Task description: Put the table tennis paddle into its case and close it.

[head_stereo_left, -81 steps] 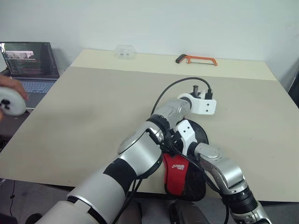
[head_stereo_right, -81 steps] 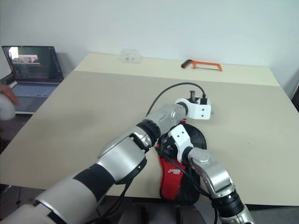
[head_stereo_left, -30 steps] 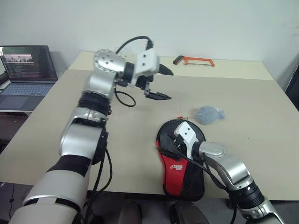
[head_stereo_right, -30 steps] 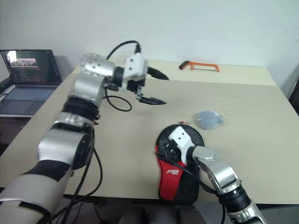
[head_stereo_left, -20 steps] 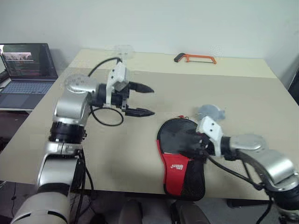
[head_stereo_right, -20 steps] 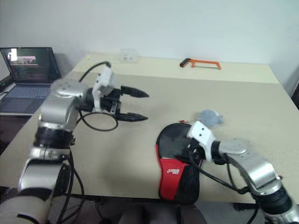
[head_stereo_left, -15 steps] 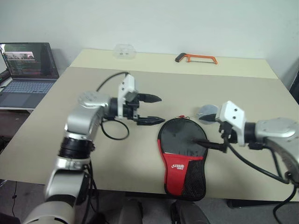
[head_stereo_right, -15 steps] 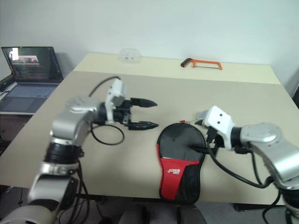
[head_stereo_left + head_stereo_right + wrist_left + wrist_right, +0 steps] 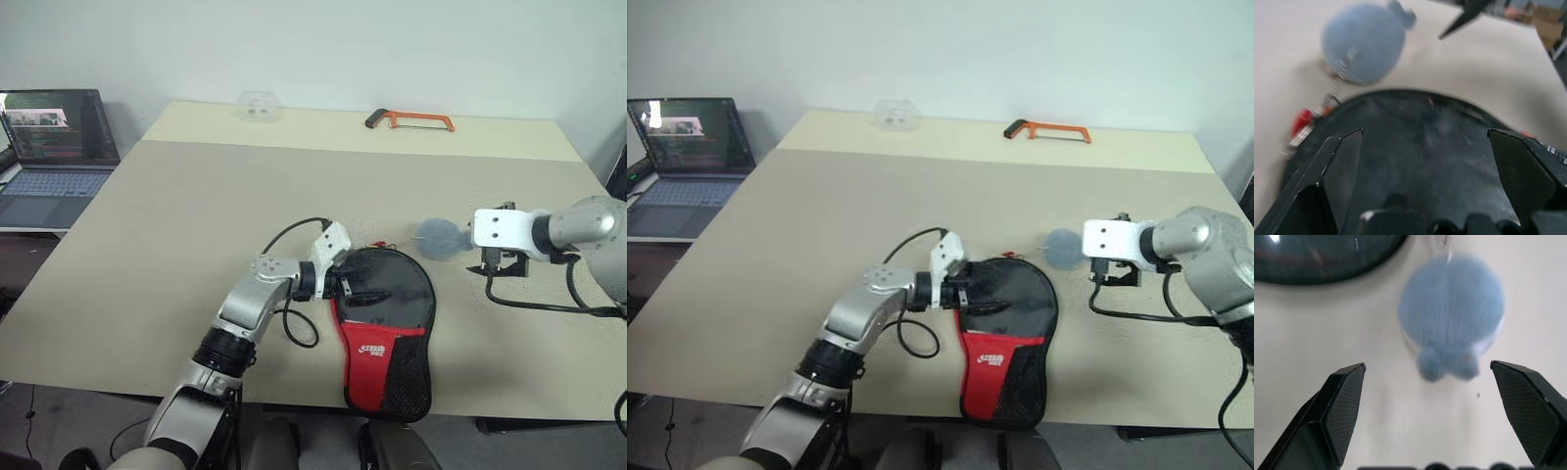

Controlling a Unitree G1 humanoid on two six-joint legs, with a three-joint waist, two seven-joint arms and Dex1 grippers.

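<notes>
Both arms have shifted since half a second ago: the left one has dropped from above the bare table to the case's round end, and the right one has pulled away from the case to the far side of the plush ball.

At the far left, off the table (image 9: 147,255), an open laptop (image 9: 57,137) stands with its screen lit. On the table's back strip sits a small clear box (image 9: 257,106), and further right along that strip an orange hacksaw (image 9: 411,120).

Around the middle of the table, the left gripper (image 9: 972,296) lies low at the left rim of the case (image 9: 387,328), its fingers spread wide; the wrist view shows the two fingertips (image 9: 1344,159) on either side of the dark round end, with nothing pinched between them. The case lies flat, black round end away from the robot, red band with a white logo and black mesh pocket toward the front edge, where its narrow end reaches the table's lip. The paddle cannot be made out apart from the case; whether the dark round face is paddle or fabric I cannot tell.

Just beyond the case's upper right, the grey-blue ball (image 9: 439,238) rests on the table, joined to the case by a short chain. Right of it hangs the right gripper (image 9: 502,264), fingers spread and empty, the ball lying ahead of them in its wrist view (image 9: 1452,316).
</notes>
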